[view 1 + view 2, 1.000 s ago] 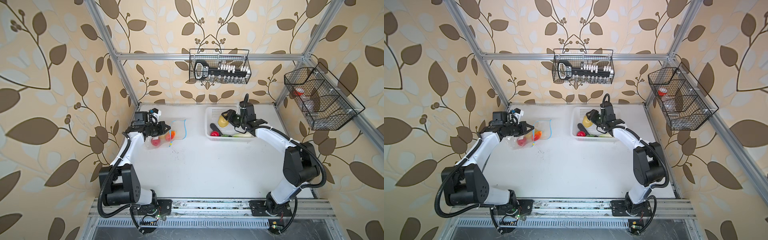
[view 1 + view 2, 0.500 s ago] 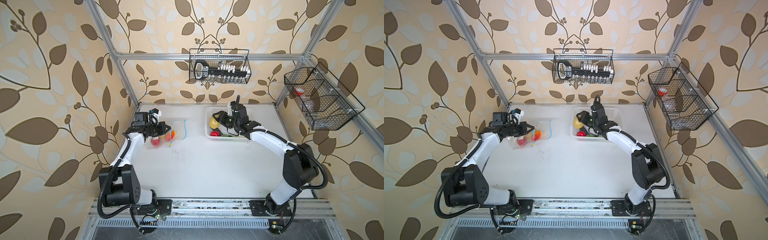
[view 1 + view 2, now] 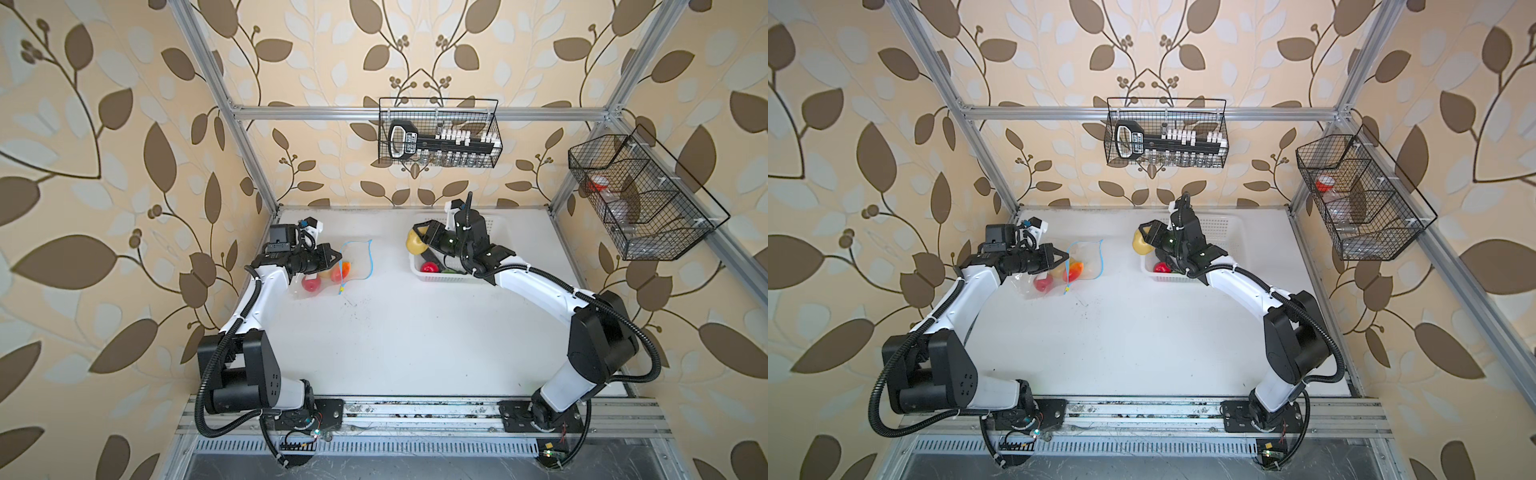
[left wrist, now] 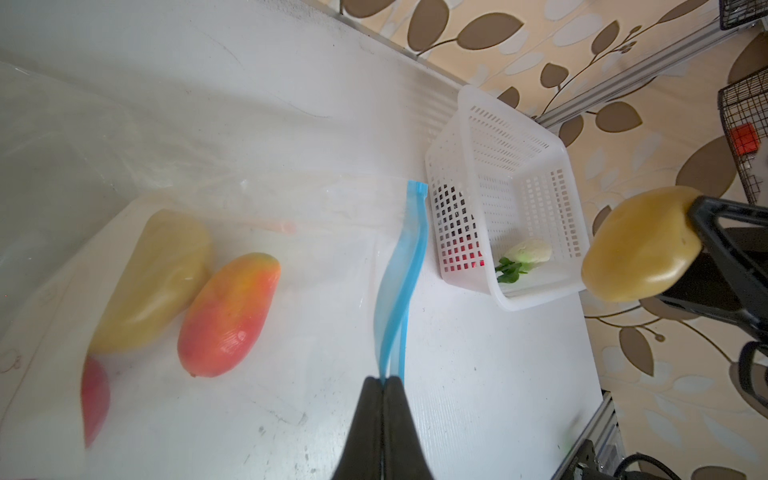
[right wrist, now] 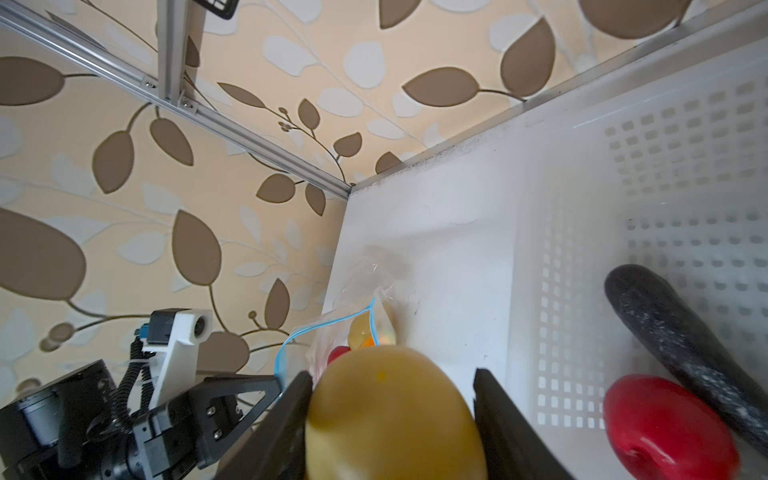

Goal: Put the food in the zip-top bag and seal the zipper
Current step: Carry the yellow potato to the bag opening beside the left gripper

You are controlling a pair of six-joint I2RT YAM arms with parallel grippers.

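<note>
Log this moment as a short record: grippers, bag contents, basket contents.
left gripper: shut on the zipper at the zip-top bag mouth
right gripper: shut on the held potato, in the air near the white basket
in bag: bagged potato, red-yellow fruit, bagged tomato
in basket: basket tomato, eggplant, radish
zipper state: open
</note>
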